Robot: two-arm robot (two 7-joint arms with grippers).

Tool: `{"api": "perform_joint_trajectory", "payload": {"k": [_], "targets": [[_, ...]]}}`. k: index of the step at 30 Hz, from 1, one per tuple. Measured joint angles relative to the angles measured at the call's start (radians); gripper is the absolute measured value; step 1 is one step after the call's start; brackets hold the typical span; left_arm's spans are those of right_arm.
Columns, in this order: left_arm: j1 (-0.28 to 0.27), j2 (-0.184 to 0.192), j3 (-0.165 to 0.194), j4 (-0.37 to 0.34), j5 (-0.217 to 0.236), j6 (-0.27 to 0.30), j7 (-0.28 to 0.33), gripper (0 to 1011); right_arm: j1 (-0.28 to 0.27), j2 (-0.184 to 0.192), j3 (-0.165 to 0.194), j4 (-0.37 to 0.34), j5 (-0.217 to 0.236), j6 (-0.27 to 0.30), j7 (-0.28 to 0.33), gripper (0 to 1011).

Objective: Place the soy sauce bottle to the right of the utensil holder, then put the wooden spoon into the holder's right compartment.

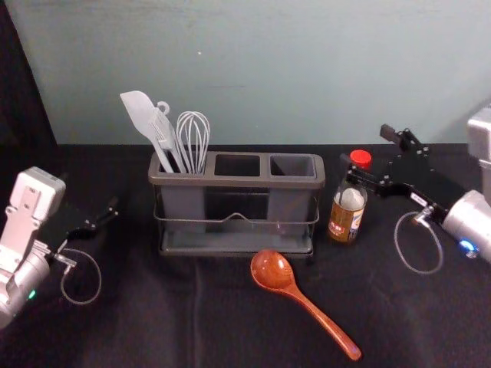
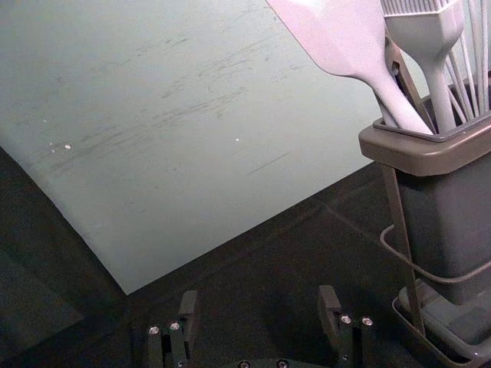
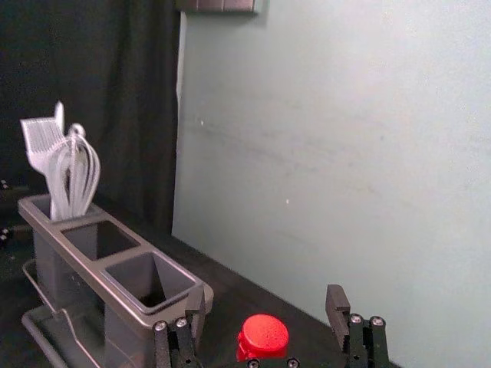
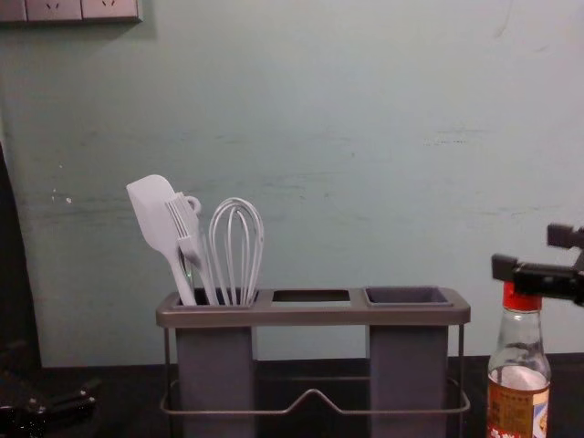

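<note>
No words, brand names or numbers can be read for sure. Some print is seen on the colored label [image 4: 518, 404] of the soy sauce bottle [image 4: 521, 339], with small pale marks on a red part low down, but what is spelled there cannot be told. A little white tag [image 1: 418, 199] is seen on the right arm [image 1: 469, 221], too small to be read.

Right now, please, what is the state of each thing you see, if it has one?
Soy sauce bottle: upright, red cap on.
Wooden spoon: lying outside the holder.
Utensil holder: upright.
Right compartment: no utensils visible inside.
Spatula: standing in left compartment.
Brush: standing there too.
Whisk: same.
Left pincer: open, left of holder.
Right pincer: open, at bottle's cap.
</note>
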Motion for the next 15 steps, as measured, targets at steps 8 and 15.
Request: {"api": "perform_joint_trajectory", "payload": {"k": [8, 15], "targets": [[0.0, 0.0, 0.0, 0.0, 0.0, 0.0, 0.0, 1011, -0.086, 0.025, 0.059, -0.09, 0.017, -0.06, 0.003, 1004], [0.0, 0.0, 0.0, 0.0, 0.0, 0.0, 0.0, 1012, -0.175, 0.06, 0.096, -0.214, 0.02, -0.041, 0.004, 1004]]}}
